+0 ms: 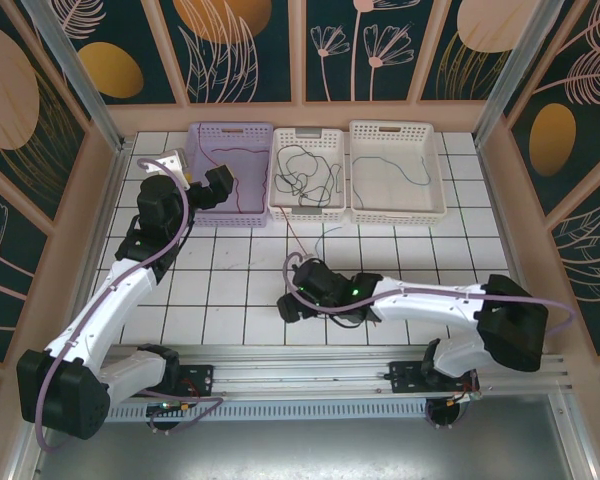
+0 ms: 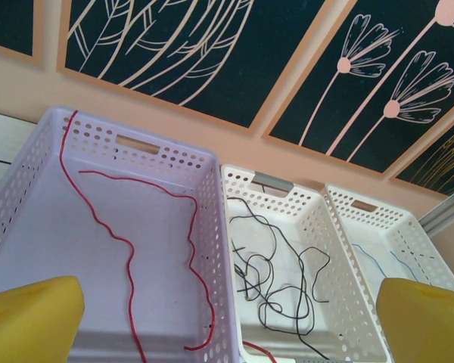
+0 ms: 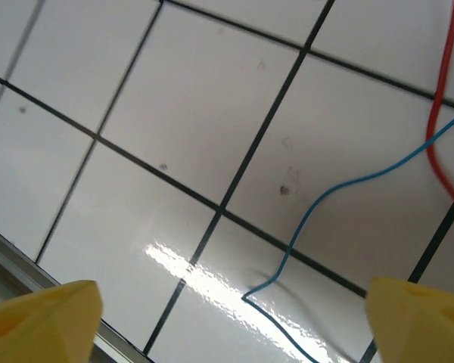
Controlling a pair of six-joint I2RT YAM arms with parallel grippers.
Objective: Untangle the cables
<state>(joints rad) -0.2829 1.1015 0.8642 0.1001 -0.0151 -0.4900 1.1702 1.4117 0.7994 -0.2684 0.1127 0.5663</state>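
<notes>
Cables (image 1: 302,178) in three colours, spread over three baskets and the tiles. Taken from the middle basket (image 1: 307,133), white: inside it, a dark tangle (image 2: 276,302) of looped strands, number past telling. Just left of it, one lilac basket (image 1: 202,150) with red cable (image 2: 130,265) snaking along the floor and up to the far rim; one strand or two, impossible to tell. Just right of it, one more white basket (image 1: 435,170) holding thin blue wire (image 1: 390,162), seemingly two short lengths in the left wrist view. On the tiles at the near side of the middle basket, one red strand (image 3: 439,98) reaching up to its front wall, and one blue strand (image 3: 340,185) crossing that red one.

Left gripper (image 1: 208,190) poised left of the middle basket, high over the lilac basket; yellow fingers (image 2: 30,321) spread wide, gripping nothing. Right gripper (image 1: 292,300) low over the tiles on the near side of the middle basket, well apart from it; yellow fingers (image 3: 38,321) likewise wide apart, with the blue strand loose on the tile between them, nothing clasped.
</notes>
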